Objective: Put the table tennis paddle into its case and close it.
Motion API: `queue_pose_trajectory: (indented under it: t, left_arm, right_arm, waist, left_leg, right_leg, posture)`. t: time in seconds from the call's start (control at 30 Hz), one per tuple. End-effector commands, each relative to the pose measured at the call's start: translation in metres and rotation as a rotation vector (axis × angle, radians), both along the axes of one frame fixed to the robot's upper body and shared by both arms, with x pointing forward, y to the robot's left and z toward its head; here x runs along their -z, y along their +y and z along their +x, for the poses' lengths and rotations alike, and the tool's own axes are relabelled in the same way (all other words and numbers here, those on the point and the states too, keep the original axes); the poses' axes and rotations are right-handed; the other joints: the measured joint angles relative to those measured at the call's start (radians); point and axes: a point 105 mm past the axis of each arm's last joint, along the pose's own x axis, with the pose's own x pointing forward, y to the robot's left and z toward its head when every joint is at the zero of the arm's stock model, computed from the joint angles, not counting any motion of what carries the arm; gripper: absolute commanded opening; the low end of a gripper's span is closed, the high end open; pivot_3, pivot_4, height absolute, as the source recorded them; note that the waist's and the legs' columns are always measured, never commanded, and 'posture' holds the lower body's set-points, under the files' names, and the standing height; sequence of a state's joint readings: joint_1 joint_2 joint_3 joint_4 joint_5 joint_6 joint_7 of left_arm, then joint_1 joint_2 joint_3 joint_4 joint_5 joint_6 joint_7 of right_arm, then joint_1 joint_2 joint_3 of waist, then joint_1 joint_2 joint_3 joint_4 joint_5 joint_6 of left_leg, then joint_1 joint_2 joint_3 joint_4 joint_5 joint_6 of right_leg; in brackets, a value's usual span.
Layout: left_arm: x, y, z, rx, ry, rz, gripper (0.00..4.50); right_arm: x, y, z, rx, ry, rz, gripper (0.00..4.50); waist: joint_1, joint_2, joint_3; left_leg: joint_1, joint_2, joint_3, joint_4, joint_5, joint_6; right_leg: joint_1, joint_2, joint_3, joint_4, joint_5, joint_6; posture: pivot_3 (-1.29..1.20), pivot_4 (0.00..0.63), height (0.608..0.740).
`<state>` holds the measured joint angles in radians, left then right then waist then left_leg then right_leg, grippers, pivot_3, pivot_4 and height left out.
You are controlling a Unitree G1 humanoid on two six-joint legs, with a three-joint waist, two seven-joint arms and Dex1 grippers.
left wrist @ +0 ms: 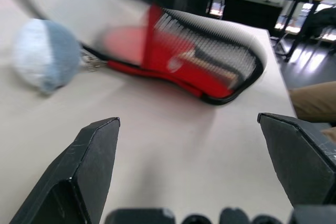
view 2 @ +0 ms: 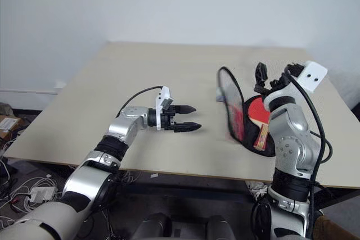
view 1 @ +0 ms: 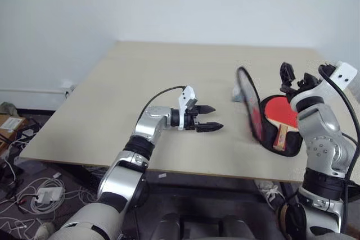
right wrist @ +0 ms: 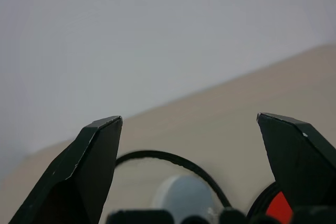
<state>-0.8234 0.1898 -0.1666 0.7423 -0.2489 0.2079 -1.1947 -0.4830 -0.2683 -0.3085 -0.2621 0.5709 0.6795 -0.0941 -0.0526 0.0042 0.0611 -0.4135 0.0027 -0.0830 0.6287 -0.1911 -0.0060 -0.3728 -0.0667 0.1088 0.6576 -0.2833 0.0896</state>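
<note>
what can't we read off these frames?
- Table tennis paddle: head views, the right arm covers part of its red face.
- Case's print: left wrist view, blurred.
- Whitish lump: left wrist view, blurred; head views, behind the flap.

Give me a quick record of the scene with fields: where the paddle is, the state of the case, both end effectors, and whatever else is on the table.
paddle: the table tennis paddle lies inside the open case, red face up, handle toward the table's near edge
case: the case is unzipped, its flap standing upright
left end effector: left end effector open, empty, above the table, pointing toward the case
right end effector: right end effector open, empty, above the case
other: whitish lump beside the case
</note>
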Motion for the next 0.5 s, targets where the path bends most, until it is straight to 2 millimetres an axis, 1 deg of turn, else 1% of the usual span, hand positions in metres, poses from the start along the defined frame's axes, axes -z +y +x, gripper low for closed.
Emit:
queue_pose_trajectory:
  t: [0.03,0.13,0.23,0.37,0.43,0.5]
  left_arm:
    - [-0.024,0.011,0.004,-0.013,-0.035,-0.056,4.5]
    - [-0.032,0.028,0.008,-0.03,-0.036,-0.06,4.5]
    - [-0.035,0.047,0.019,-0.102,-0.059,-0.033,4.5]
    - [-0.042,0.072,0.033,-0.195,-0.067,-0.029,4.5]
    - [-0.042,0.079,0.036,-0.218,-0.074,-0.015,4.5]
    - [-0.042,0.081,0.038,-0.228,-0.072,-0.015,4.5]
  right_arm:
    - [0.008,0.029,0.002,-0.09,0.061,-0.153,4.47]
    - [0.037,0.048,0.002,-0.146,0.166,-0.246,4.47]
    - [0.055,0.066,-0.001,-0.208,0.229,-0.322,4.47]
    - [0.068,0.081,-0.004,-0.253,0.287,-0.372,4.47]
    - [0.074,0.087,-0.004,-0.267,0.314,-0.4,4.47]
    - [0.078,0.092,-0.004,-0.283,0.334,-0.421,4.47]
  waist:
    - [-0.004,0.0,0.0]
    - [-0.004,0.0,0.0]
    - [0.0,0.0,0.0]
    - [0.003,-0.002,0.0]
    - [0.002,-0.003,0.001]
    - [0.002,-0.002,0.001]
  left_leg:
    - [0.0,0.001,0.0,-0.001,0.0,0.0]
    - [0.0,0.002,0.0,-0.001,0.0,0.0]
    - [0.0,0.002,0.0,-0.001,0.0,0.0]
    - [0.0,0.002,-0.001,0.0,0.0,0.0]
    - [0.0,0.002,-0.001,0.0,0.0,0.0]
    - [0.0,0.002,-0.001,0.0,0.0,0.0]
  right_leg:
    - [0.0,0.001,0.0,0.0,0.0,0.0]
    - [-0.001,0.002,0.001,0.0,0.0,0.0]
    - [-0.001,0.003,0.0,0.0,0.0,0.0]
    - [0.0,0.002,-0.001,0.0,0.0,0.0]
    - [0.0,0.002,-0.002,0.0,0.0,0.0]
    - [0.0,0.002,-0.002,0.0,0.0,0.0]
  posture:
    - [0.0,0.0,0.74]
    - [0.0,0.0,0.74]
    - [0.0,0.0,0.74]
    - [0.0,0.0,0.74]
    - [0.0,0.0,0.74]
    - [0.0,0.0,0.74]
